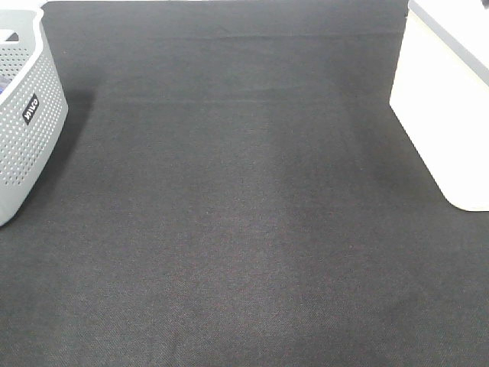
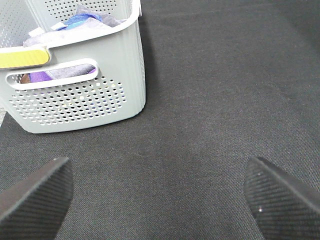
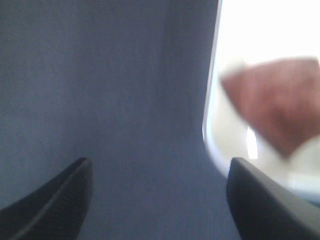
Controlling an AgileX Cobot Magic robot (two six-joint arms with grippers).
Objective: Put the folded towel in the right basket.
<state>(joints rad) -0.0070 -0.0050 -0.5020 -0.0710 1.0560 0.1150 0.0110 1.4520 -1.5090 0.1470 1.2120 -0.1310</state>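
A reddish-brown folded towel [image 3: 280, 107] is seen, blurred, inside the white right basket [image 1: 451, 99]. Both the left gripper [image 2: 160, 195] and right gripper [image 3: 160, 200] are spread wide, empty, above the black cloth [image 1: 244, 229].

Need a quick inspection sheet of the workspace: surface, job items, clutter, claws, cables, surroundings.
Surface: black cloth covers the table; bare between the baskets.
Job's things: white right basket at the right edge; the right wrist view shows a blurred reddish-brown item inside it, probably the towel, too blurred to confirm.
Clutter: grey perforated basket at the left edge, holding blue and purple cloths.
Claws: left claw open, empty, above the cloth near the grey basket; right claw open, empty, beside the white basket's rim. Neither shows in the high view.
Cables: nothing seen.
Surroundings: nothing seen.
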